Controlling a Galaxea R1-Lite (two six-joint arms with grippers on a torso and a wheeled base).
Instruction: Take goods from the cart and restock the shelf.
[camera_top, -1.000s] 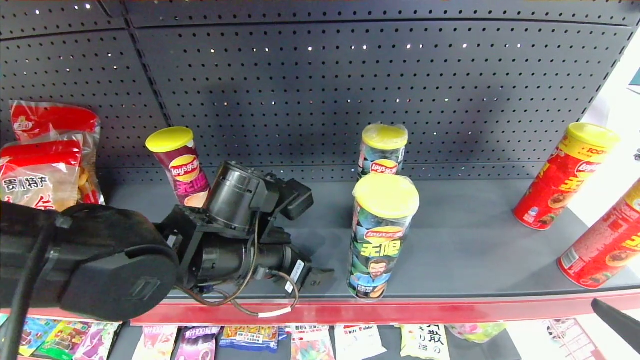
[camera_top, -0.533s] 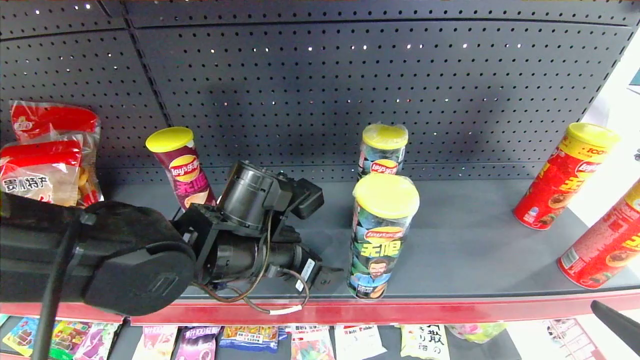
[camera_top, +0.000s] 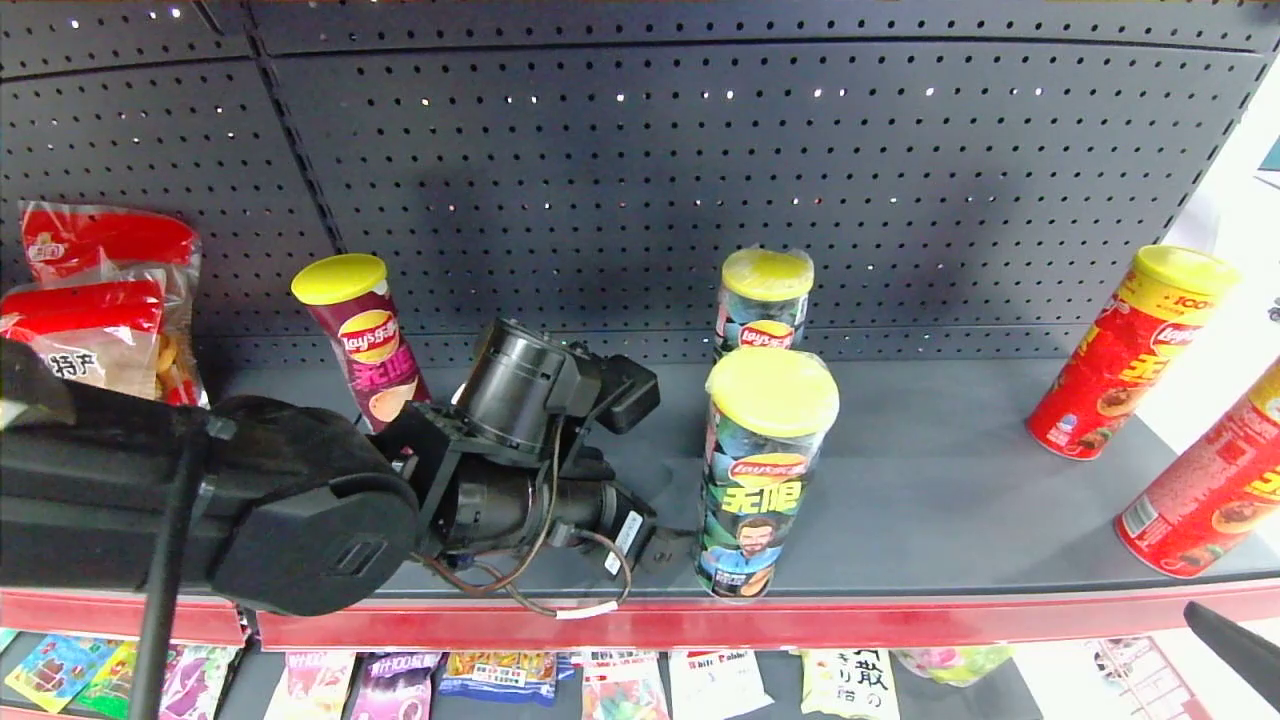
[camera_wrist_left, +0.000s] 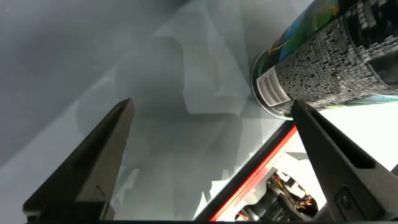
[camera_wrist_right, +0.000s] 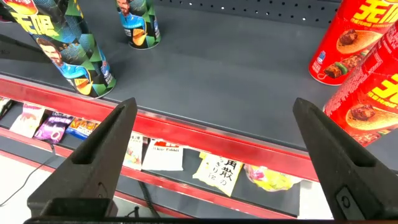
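Note:
A tall can with a yellow lid and dark green print (camera_top: 768, 470) stands near the shelf's (camera_top: 950, 480) front edge, a second like it (camera_top: 765, 300) behind. My left gripper (camera_top: 668, 546) lies low on the shelf just left of the front can's base. In the left wrist view this gripper (camera_wrist_left: 212, 104) is open and empty, with the can's bottom (camera_wrist_left: 298, 81) just beyond one fingertip. My right gripper (camera_wrist_right: 216, 102) hangs open and empty in front of the shelf edge, and the front can (camera_wrist_right: 68, 50) shows beyond it.
A purple can (camera_top: 365, 335) stands behind my left arm, snack bags (camera_top: 90, 320) at the far left. Two red cans (camera_top: 1130, 350) (camera_top: 1205, 490) stand at the right end. The shelf has a red front lip (camera_top: 850, 620), with packets (camera_top: 620, 685) on the shelf below.
My left arm has slid right along the shelf, bringing its gripper closer to the front can's base. The cans have not moved.

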